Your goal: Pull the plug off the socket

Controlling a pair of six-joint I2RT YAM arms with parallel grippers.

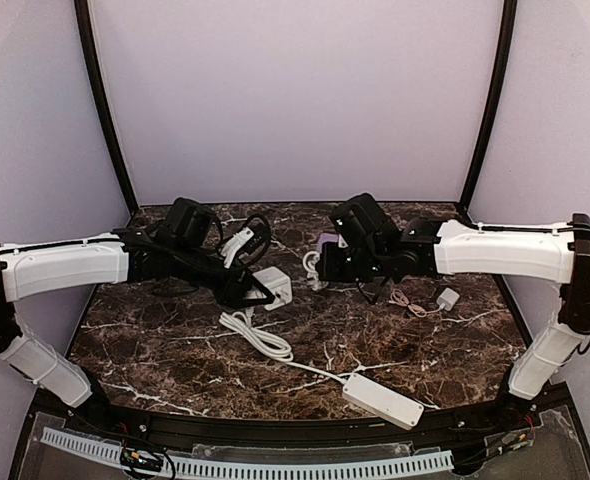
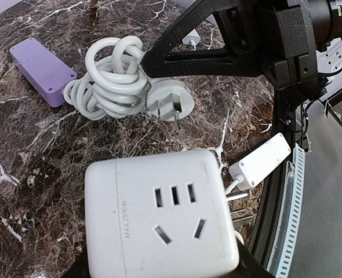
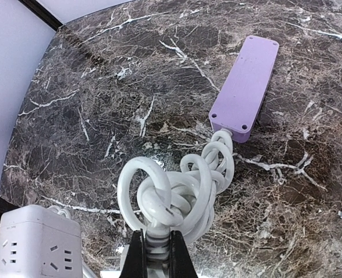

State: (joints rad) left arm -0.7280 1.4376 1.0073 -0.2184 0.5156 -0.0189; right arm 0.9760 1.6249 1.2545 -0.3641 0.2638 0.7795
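Left wrist view: the left gripper [image 1: 249,288] is clenched on the white cube socket [image 2: 159,214], whose outlet face is turned to the camera. Beyond it and not touching it, the plug [image 2: 166,103] shows three bare prongs and its cord is pinched between the right gripper [image 3: 157,255] fingers. Its coiled white cord [image 2: 110,78] runs to a purple strip [image 2: 42,70] on the marble table [image 2: 32,174]. A white power strip [image 2: 259,161] lies to the right.
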